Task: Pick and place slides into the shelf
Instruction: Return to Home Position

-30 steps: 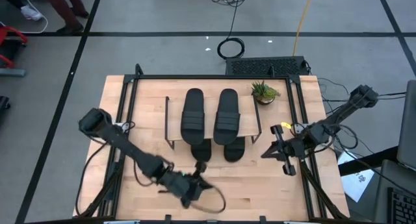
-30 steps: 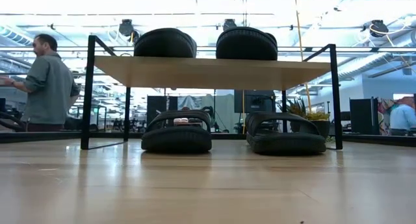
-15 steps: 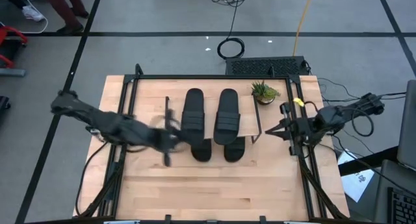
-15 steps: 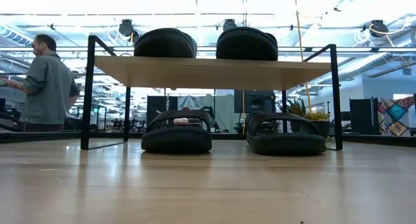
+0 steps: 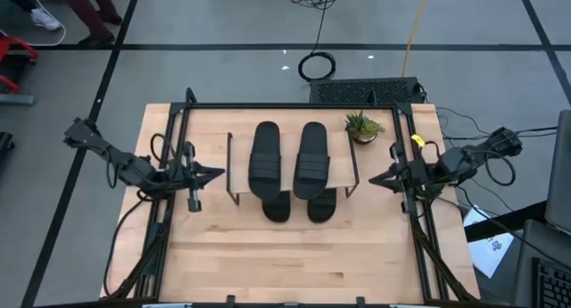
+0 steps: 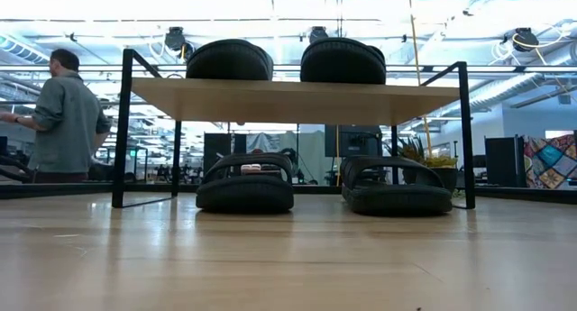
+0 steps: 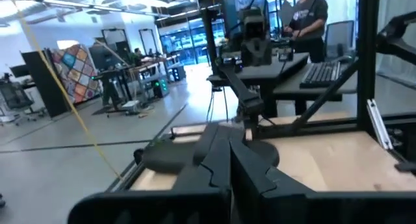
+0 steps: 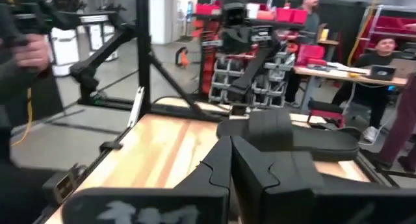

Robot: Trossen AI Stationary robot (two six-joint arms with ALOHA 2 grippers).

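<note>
Two black slides (image 5: 266, 154) (image 5: 313, 154) lie side by side on the shelf's light wood top (image 5: 343, 169). They show as rounded toes (image 6: 229, 59) (image 6: 343, 60) in the low view. Two more slides (image 6: 244, 183) (image 6: 395, 187) rest on the table under the plank (image 6: 293, 101), toes poking out (image 5: 277, 206) (image 5: 322, 204). My left gripper (image 5: 214, 173) (image 7: 223, 134) hovers shut left of the shelf, pointing at it. My right gripper (image 5: 371, 179) (image 8: 227, 146) hovers shut to the shelf's right. Neither holds anything.
A small potted plant (image 5: 362, 125) stands by the shelf's far right corner. A black metal frame (image 5: 294, 106) runs around the table. Bare wood (image 5: 294, 263) stretches from the shelf to the near edge. A person (image 6: 63, 113) stands in the room behind.
My left gripper has swung from the table's near edge up and away toward the left, ending level beside the shelf's left end. My right gripper has drawn back a little toward the far edge. The slides have not moved.
</note>
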